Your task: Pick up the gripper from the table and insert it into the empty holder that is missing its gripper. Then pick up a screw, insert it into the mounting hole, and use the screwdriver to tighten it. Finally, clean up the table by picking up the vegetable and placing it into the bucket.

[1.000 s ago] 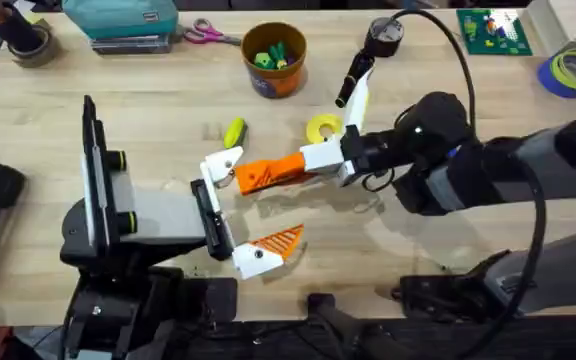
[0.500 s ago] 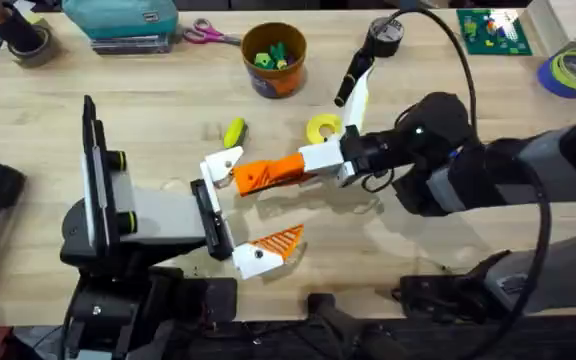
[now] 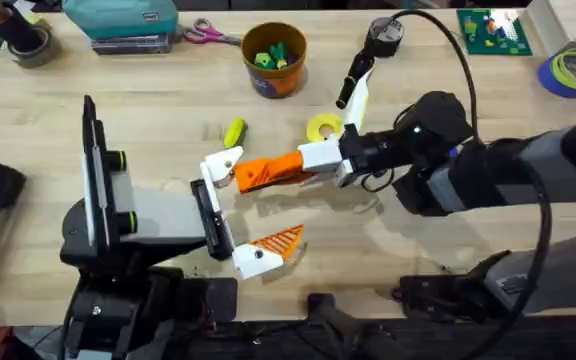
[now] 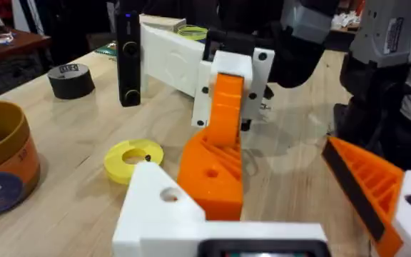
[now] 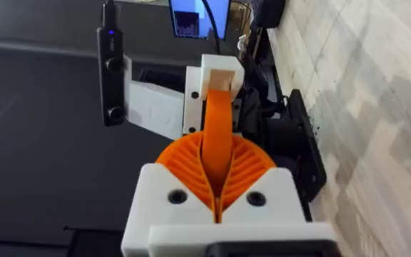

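Between the two arms, above the bench (image 3: 168,110): right pincer (image 3: 308,163) clamped on orange gripper (image 3: 266,173), nose at empty holder (image 3: 221,166). Left pincer (image 3: 230,215) spread, holding nothing. Probably light, rigid, slick plastic; best pinched on flat flanks, away from ribs.

Light wooden table (image 3: 148,110), dark surroundings.

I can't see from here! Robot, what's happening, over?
Right gripper shut on the orange gripper, its tip at the left arm's empty holder. Left gripper open. Vegetable on the table, nothing blocking.
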`<move>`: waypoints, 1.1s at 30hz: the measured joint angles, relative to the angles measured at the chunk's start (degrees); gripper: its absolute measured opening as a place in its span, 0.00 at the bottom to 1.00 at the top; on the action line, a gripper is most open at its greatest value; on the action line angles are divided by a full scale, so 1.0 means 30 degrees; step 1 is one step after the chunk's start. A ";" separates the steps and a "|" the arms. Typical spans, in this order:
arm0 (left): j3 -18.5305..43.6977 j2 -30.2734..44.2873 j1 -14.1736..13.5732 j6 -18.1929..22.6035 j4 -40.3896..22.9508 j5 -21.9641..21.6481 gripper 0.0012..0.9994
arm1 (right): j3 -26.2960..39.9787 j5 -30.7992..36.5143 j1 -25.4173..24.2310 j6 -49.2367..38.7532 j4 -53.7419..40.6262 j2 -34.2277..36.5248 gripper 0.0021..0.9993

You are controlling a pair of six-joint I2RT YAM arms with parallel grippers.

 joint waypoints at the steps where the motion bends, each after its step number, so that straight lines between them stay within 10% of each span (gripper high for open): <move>1: 0.0000 0.0002 0.0000 0.0000 0.0000 0.0000 0.99 | 0.0000 0.0000 0.0000 0.0003 0.0000 0.0000 0.01; 33: 0.0000 -0.0004 0.0000 0.0007 0.0007 -0.0022 0.99 | 0.0731 0.0627 0.0576 0.0360 -0.0439 0.0386 0.01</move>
